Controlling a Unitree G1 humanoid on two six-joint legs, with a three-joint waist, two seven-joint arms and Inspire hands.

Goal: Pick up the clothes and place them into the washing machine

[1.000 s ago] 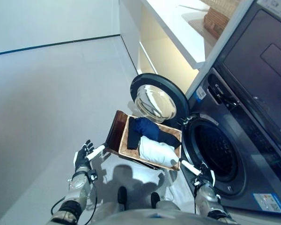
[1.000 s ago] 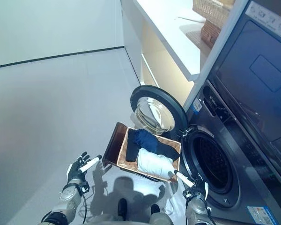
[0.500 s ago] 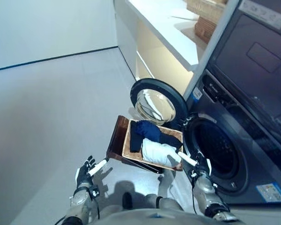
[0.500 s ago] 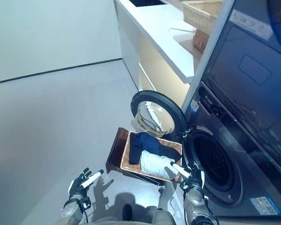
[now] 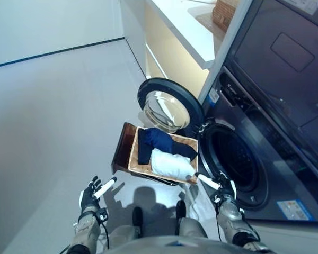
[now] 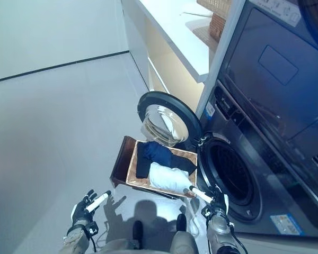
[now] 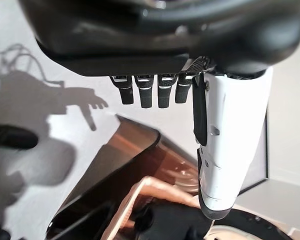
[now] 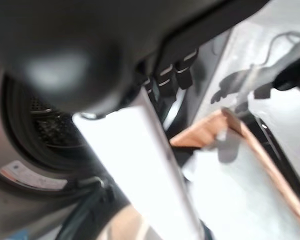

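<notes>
Left eye view: clothes (image 5: 164, 153) lie lengthwise toward washing machine (image 5: 238, 169).

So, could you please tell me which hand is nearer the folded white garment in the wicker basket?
Right hand: just beside the white garment, at the basket's corner. Left hand hangs farther off, over the floor.

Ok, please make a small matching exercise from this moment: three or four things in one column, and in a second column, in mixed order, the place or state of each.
Things:
1. white garment
2. dark blue garment
3. washing machine door
4. left robot hand

Places or states:
a. swung open, beside the drum opening
b. in the basket, at the end nearer the robot
c. empty, fingers straight, over the floor
d. in the basket, at the end nearer the open door

Pairs: 1-b, 2-d, 3-a, 4-c
</notes>
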